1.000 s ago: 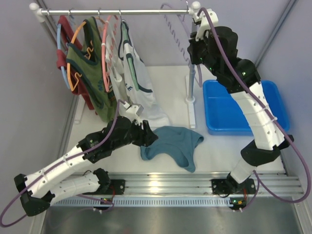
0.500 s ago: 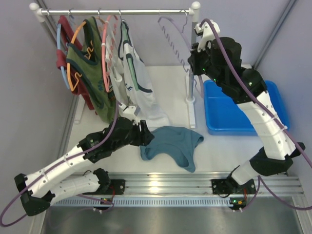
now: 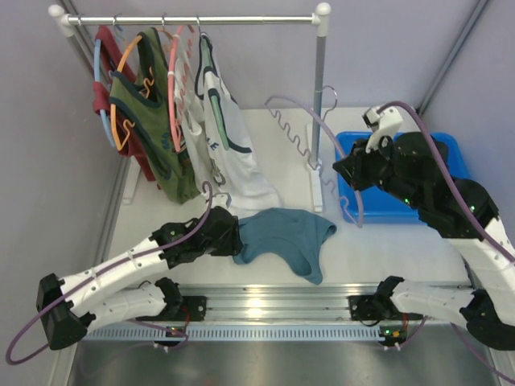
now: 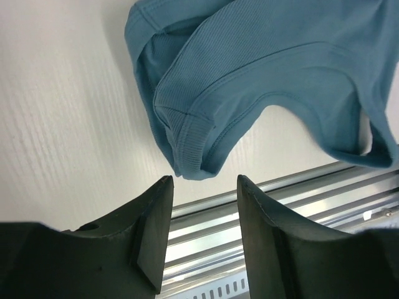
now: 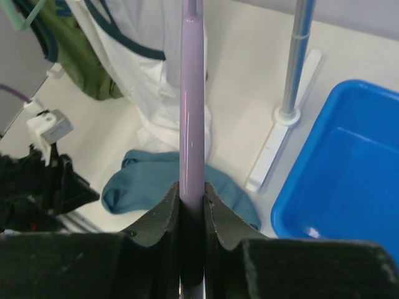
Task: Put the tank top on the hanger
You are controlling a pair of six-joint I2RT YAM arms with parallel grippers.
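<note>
White table [image 3: 370, 241], tank top [image 3: 286, 233], blue bin [image 3: 382, 211]

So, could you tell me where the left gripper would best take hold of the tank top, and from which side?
Probably the folded, hemmed corner of the tank top that points at the left gripper. It lies doubled over on the table, thicker than the flat, spread rest, so the open jaws could come in low from the garment's left edge and close over it.

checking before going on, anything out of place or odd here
The tank top lies crumpled on the table, and the hanger is off the rail, clamped in the right pincer. Nothing looks damaged.
</note>
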